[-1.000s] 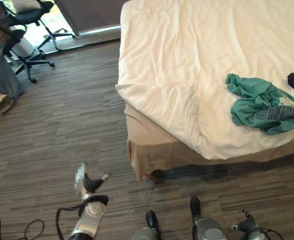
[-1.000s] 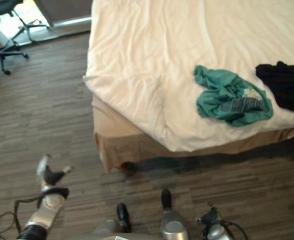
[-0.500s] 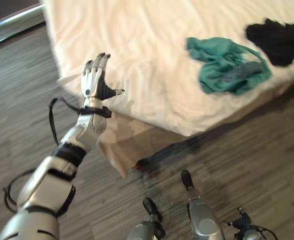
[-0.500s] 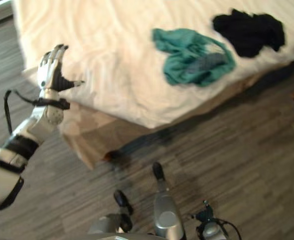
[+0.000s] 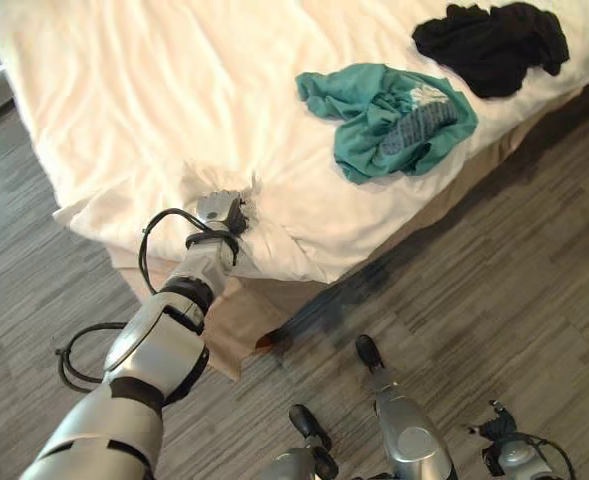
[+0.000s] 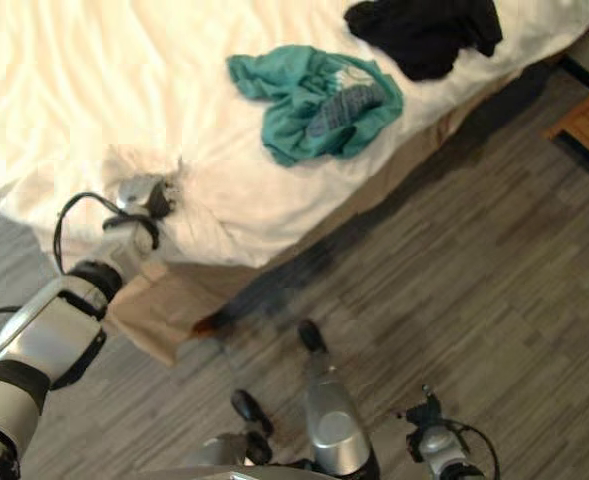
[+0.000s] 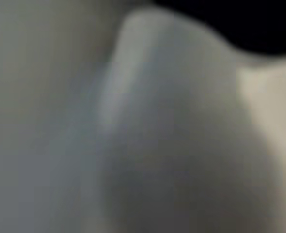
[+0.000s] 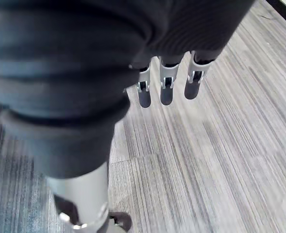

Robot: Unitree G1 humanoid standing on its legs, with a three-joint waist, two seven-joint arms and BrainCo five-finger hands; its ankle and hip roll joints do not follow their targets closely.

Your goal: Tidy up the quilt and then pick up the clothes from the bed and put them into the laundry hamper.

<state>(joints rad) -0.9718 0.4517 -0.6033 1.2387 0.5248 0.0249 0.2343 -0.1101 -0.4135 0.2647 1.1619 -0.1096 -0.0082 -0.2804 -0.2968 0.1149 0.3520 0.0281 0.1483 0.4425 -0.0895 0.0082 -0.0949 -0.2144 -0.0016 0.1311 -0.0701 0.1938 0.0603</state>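
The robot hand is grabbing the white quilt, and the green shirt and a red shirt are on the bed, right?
Almost: the second garment is black, not red. The left eye view shows the left robot hand at the white quilt, the green shirt and black clothes.

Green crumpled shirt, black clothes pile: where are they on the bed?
green crumpled shirt (image 5: 389,118), left eye view, middle of the cloth.
black clothes pile (image 5: 489,42), left eye view, centre of the heap.

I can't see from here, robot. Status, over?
Left hand buried in bunched quilt at the bed's corner. Right hand hangs over floor, holding nothing. Teal shirt and black garment on bed.
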